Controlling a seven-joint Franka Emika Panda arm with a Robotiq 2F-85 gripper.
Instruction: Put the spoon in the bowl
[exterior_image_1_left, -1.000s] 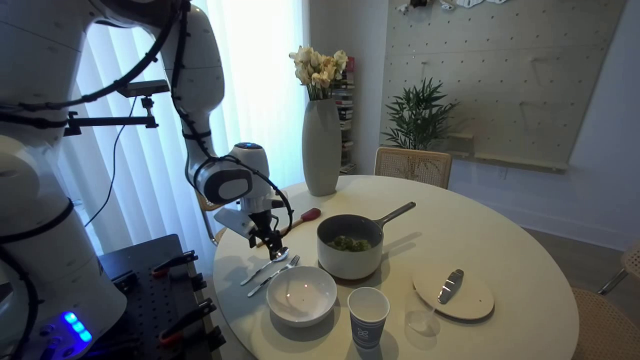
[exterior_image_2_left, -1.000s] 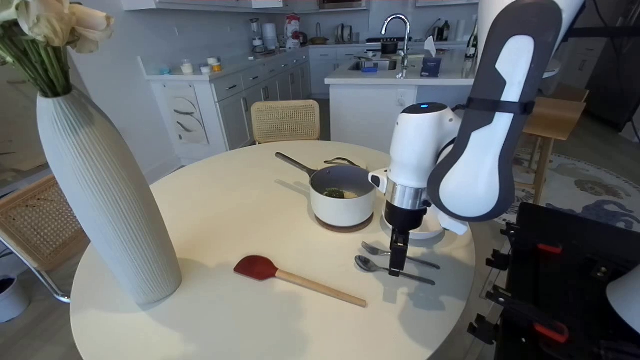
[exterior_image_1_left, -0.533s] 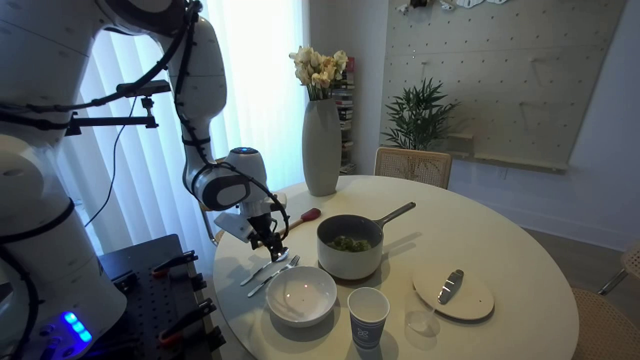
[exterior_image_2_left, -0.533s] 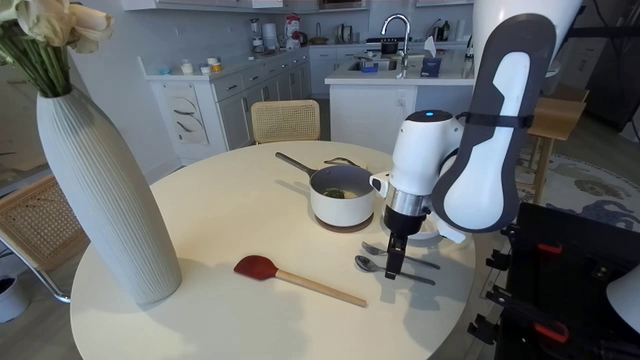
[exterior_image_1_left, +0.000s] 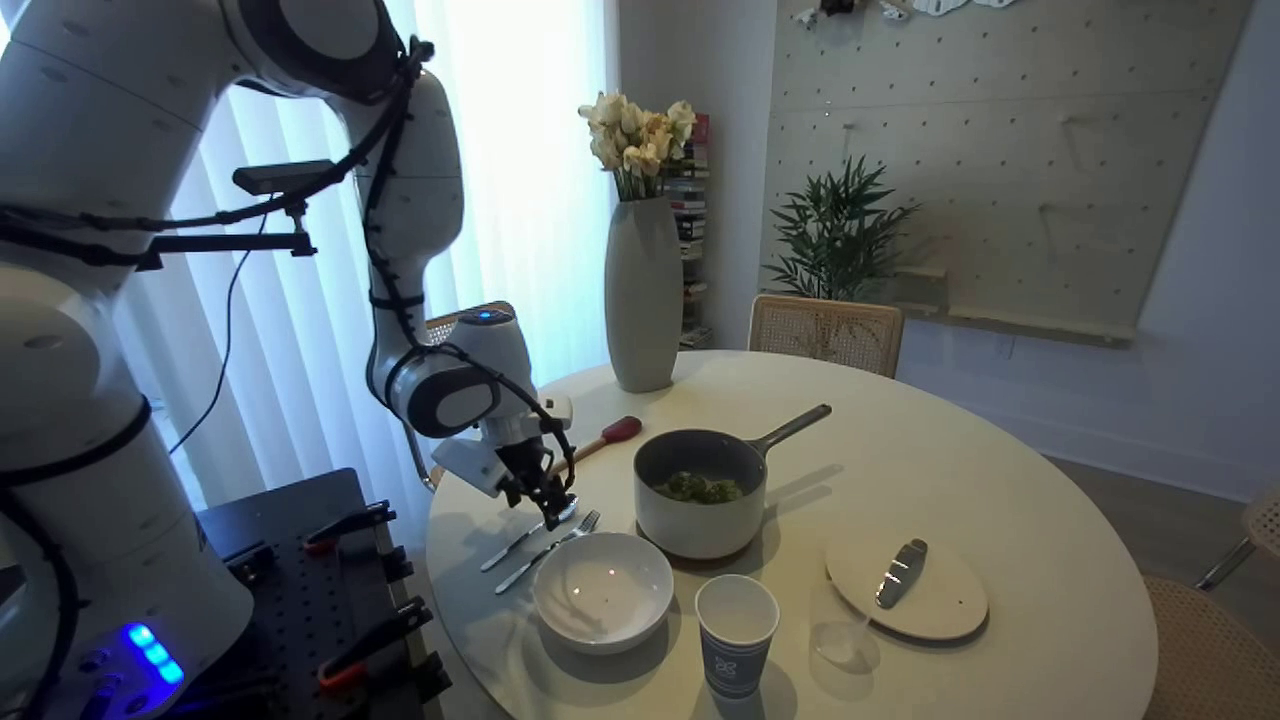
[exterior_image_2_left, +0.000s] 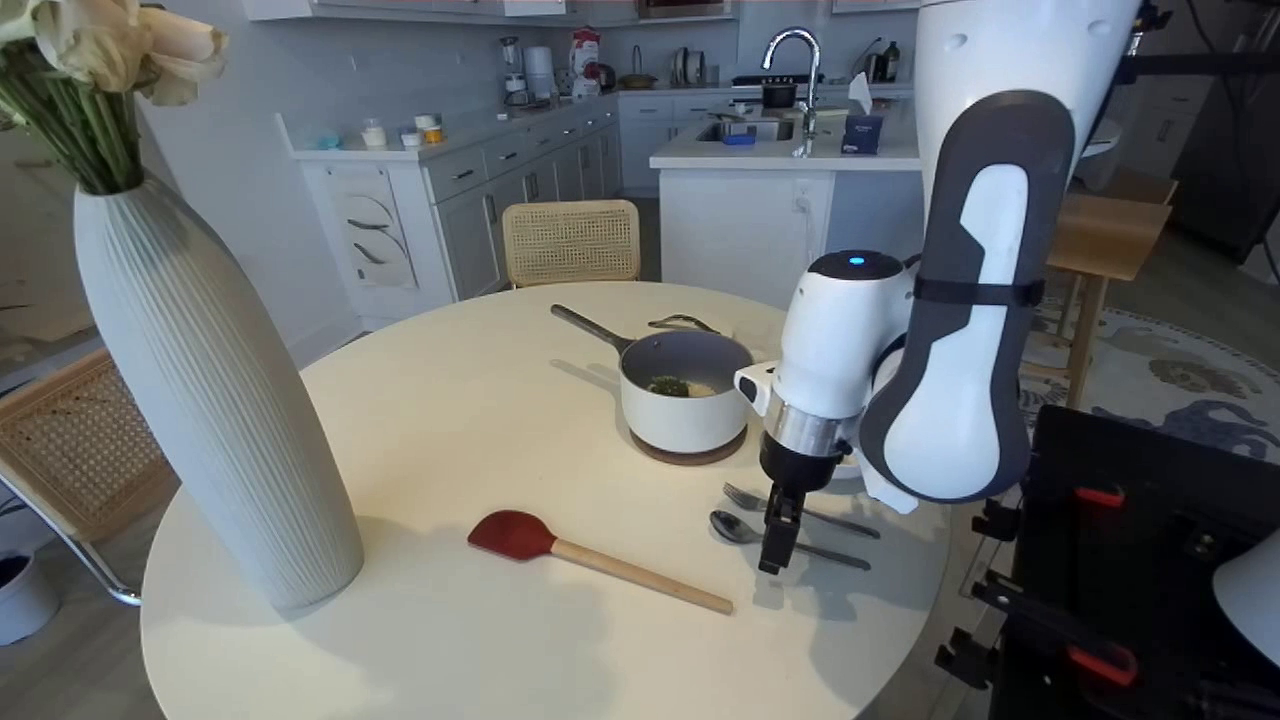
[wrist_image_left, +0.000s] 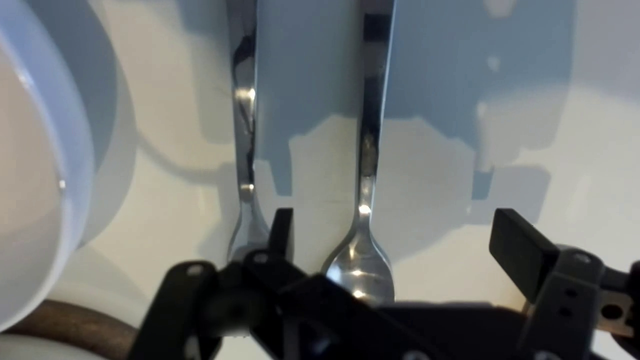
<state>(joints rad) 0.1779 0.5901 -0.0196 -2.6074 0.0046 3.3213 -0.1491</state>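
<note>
The silver spoon (exterior_image_1_left: 513, 552) lies flat on the table beside a fork, its head toward the spatula side; it also shows in an exterior view (exterior_image_2_left: 735, 527) and the wrist view (wrist_image_left: 370, 135). The white bowl (exterior_image_1_left: 603, 590) stands on the table on the fork's other side; part of it shows at the left of the wrist view (wrist_image_left: 30, 175), and the arm mostly hides it in an exterior view (exterior_image_2_left: 848, 468). My gripper (wrist_image_left: 399, 235) is open and empty above the spoon's head and neck, which show between the fingers, nearer the left finger. It also shows in both exterior views (exterior_image_1_left: 552, 517) (exterior_image_2_left: 772, 560).
The fork (wrist_image_left: 245, 110) lies close beside the spoon, partly behind my left finger. A pot (exterior_image_1_left: 700, 510) on a trivet stands near the bowl. A paper cup (exterior_image_1_left: 736, 640), a red spatula (exterior_image_2_left: 515, 535), a plate (exterior_image_1_left: 945, 600) and a tall vase (exterior_image_2_left: 220, 400) also stand or lie on the table.
My gripper has come lower toward the table and shifted slightly along the spoon toward its head. The spoon, fork and bowl have not moved.
</note>
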